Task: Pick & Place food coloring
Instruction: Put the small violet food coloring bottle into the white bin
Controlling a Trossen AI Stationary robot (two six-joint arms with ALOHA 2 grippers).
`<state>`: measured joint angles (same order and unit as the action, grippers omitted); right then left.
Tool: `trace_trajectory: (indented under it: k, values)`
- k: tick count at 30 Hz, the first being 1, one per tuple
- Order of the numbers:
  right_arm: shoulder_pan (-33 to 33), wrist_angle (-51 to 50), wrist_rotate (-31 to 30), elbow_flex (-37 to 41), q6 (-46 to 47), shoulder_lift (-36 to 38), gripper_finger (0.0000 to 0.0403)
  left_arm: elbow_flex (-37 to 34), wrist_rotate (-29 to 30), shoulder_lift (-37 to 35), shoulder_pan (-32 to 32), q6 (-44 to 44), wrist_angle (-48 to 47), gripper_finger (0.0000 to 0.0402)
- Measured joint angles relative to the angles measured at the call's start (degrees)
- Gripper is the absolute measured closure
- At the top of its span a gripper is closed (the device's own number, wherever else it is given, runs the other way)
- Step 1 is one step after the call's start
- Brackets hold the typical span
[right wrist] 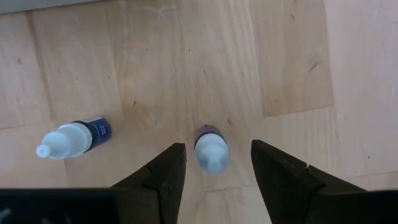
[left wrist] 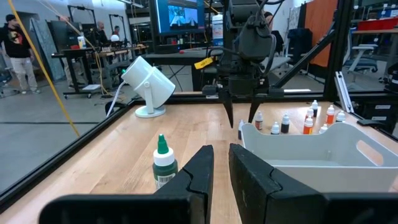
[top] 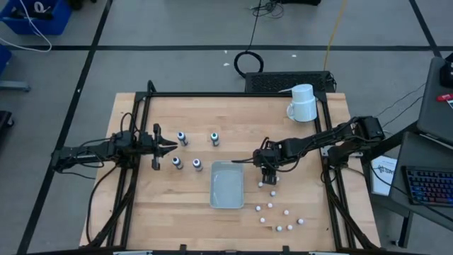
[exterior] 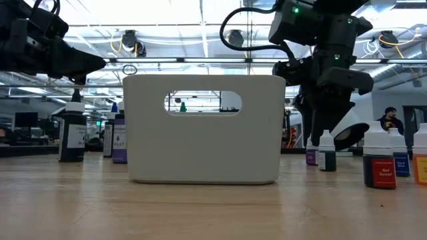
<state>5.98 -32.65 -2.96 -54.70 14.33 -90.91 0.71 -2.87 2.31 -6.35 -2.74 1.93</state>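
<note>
Right gripper [right wrist: 214, 171]: fingers spread, straddling upright bottle [right wrist: 211, 148].
Risk: unlikely that off-centre closure tips it toward neighbouring bottle [right wrist: 73, 138].

The table [top: 170, 205] is light brown wood with stripes of planks. The bin [top: 227, 185] is pale grey-white. The lamp [top: 303, 103] is white. One little bottle [left wrist: 164, 163] has a green cap. Both arms are black. Another bottle [exterior: 379, 168] wears a red label.

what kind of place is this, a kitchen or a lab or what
Most likely a robotics lab or workshop: a wooden table in a black metal frame, a black keyboard beside it, and desks and a lit monitor behind.
</note>
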Motion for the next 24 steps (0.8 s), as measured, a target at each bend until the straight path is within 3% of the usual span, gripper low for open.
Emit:
trace_trajectory:
  k: [24]
  values:
    - [0.00,1.33,0.00,1.42,0.88,0.00,0.0232,0.00,0.00,0.00,0.00,0.00,-0.02,0.0344]
